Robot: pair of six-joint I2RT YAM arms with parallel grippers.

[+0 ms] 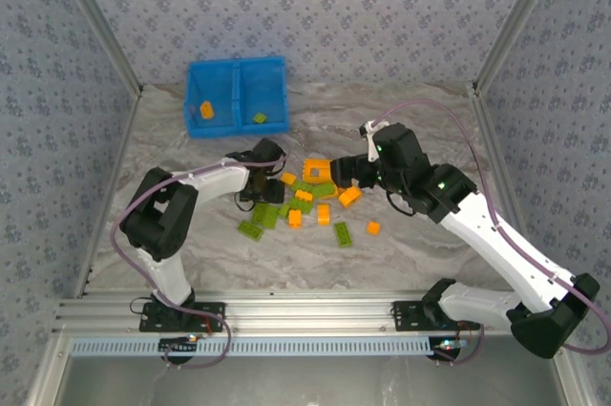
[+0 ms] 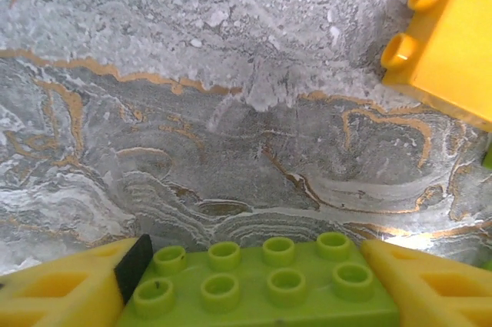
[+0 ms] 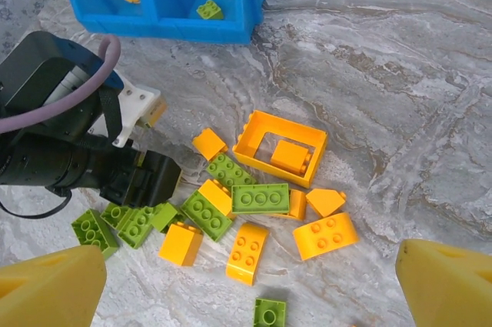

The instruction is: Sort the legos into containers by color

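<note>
Our left hand (image 2: 254, 296) grips a glossy lime green eight-stud brick (image 2: 254, 269) by its ends, low on the marbled surface (image 2: 231, 111). We should lift it straight and level, clear of the neighbouring orange brick (image 2: 450, 42), then carry it to the blue bin (image 1: 237, 67), into the compartment holding green. Our right hand (image 3: 250, 285) hangs wide open over the pile (image 3: 254, 204).

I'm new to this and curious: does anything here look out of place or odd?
Nothing looks broken or spilled. One quirk: a small orange brick lies inside the orange frame piece on the table.
</note>
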